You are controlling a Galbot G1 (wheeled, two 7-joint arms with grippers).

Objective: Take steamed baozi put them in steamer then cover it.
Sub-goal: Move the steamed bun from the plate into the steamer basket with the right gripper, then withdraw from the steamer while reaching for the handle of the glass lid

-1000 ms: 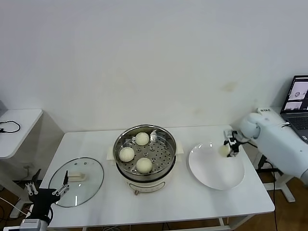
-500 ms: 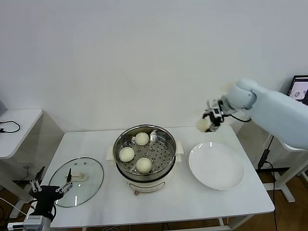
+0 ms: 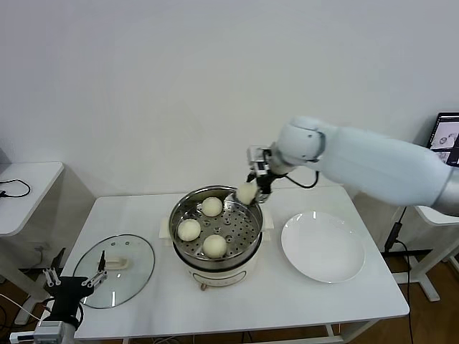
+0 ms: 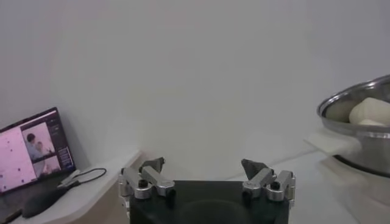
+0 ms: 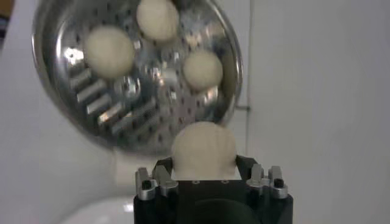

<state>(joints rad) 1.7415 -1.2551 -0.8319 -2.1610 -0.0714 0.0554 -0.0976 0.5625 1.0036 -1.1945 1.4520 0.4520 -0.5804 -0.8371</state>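
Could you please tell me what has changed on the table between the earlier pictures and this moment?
The right gripper has lifted the last baozi off the white plate and carried it leftward; it now holds the bun over the steamer's far right rim. The plate has been left bare. Three baozi in the tray, the glass lid on the table and the open left gripper near the lid stayed roughly as they were.
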